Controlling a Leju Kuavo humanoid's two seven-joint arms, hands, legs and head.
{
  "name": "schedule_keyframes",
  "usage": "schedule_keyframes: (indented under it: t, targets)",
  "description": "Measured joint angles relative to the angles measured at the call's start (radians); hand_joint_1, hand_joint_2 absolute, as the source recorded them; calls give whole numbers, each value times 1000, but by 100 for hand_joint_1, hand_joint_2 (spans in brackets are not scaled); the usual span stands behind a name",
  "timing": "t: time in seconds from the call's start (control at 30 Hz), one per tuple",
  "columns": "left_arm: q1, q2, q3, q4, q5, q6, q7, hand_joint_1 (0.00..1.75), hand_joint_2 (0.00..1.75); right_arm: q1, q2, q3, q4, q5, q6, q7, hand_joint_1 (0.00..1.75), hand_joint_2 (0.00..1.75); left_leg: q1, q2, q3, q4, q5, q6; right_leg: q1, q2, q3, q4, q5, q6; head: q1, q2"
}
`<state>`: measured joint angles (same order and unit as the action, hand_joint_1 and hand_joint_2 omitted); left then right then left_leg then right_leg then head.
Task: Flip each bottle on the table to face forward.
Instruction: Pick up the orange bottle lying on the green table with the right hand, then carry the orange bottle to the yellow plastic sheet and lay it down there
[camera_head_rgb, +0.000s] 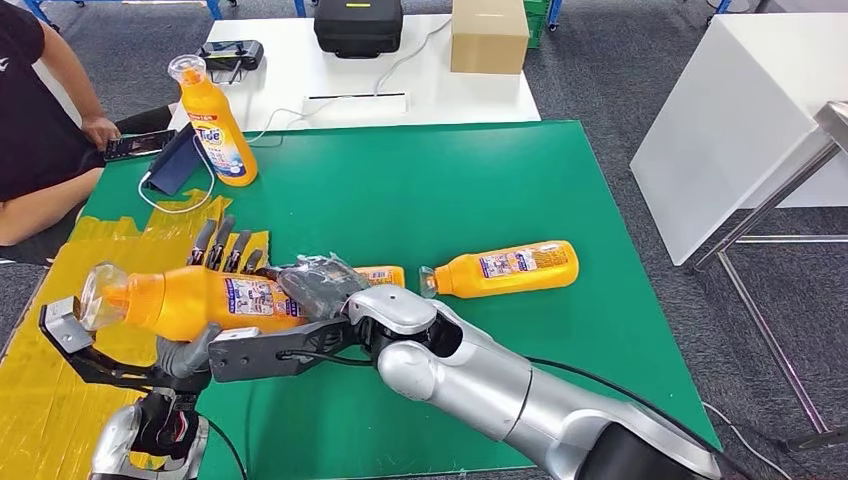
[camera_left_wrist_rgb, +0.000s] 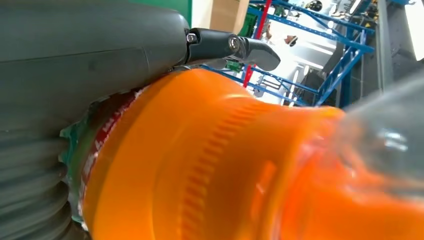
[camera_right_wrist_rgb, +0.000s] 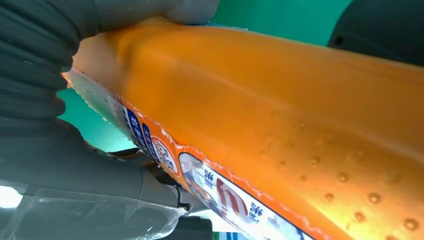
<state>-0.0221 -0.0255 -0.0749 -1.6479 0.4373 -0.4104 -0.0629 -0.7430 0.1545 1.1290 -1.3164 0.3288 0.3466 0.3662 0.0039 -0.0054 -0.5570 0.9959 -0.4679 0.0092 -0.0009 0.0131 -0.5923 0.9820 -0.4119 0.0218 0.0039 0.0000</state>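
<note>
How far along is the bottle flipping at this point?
Looks done: one bottle stands upright at the far left of the green table. In hand: both robot hands, left and right, grip a second bottle. Left: a third bottle lies on its side.

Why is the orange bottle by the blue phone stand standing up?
It stands upright on the green table, cap on top, Tide label showing; why, cannot tell.

"Tide" reads on the upright orange bottle (camera_head_rgb: 216, 128); other labels are illegible
</note>
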Motion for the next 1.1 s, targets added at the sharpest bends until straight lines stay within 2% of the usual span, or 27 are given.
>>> schedule_keyframes:
  t: [0.03,0.13,0.17,0.7,0.73,0.77,0.83,0.87,0.9,1.1]
  targets:
    - [1,2,1,2,-2,-1,-2,33,175,-5,0,7,-1,-2,0,2,175,175,0,0,0,0,0,0,0,0,0,0,0,0,0,0]
    - [2,5,3,4,-17,-2,-13,164,175,-21,-2,26,-2,-8,0,5,175,175,0,0,0,0,0,0,0,0,0,0,0,0,0,0]
    - [2,5,4,5,-21,-4,-19,175,175,-25,-3,30,-2,-10,-1,6,175,175,0,0,0,0,0,0,0,0,0,0,0,0,0,0]
    - [2,-9,20,6,-51,-13,-60,175,175,-38,-15,53,0,-12,-22,1,175,175,0,0,0,0,0,0,0,0,0,0,0,0,0,0]
    - [2,-11,21,6,-54,-11,-60,175,175,-37,-15,53,1,-12,-24,0,159,175,0,1,0,0,0,0,0,0,0,0,0,0,0,0]
    - [1,-12,22,6,-57,-9,-60,175,175,-37,-16,53,2,-12,-26,-2,116,175,0,1,0,0,0,0,0,0,0,0,0,0,0,0]
    - [-1,-15,24,6,-64,-3,-60,175,175,-35,-16,53,4,-6,-34,-5,28,87,0,1,0,0,0,0,0,0,0,0,0,0,0,0]
    - [-4,-15,26,6,-71,1,-60,175,175,-32,-16,53,5,2,-42,-10,0,44,0,0,0,0,0,0,0,0,0,0,0,0,0,0]
    - [-7,-16,27,6,-83,7,-61,175,175,-27,-16,52,7,13,-53,-15,0,0,0,0,0,0,0,0,0,0,0,0,0,0,0,0]
    - [-38,-15,45,-3,-263,82,-78,175,175,15,-27,26,27,73,-97,-31,0,0,0,0,0,0,0,0,0,0,0,0,0,0,0,0]
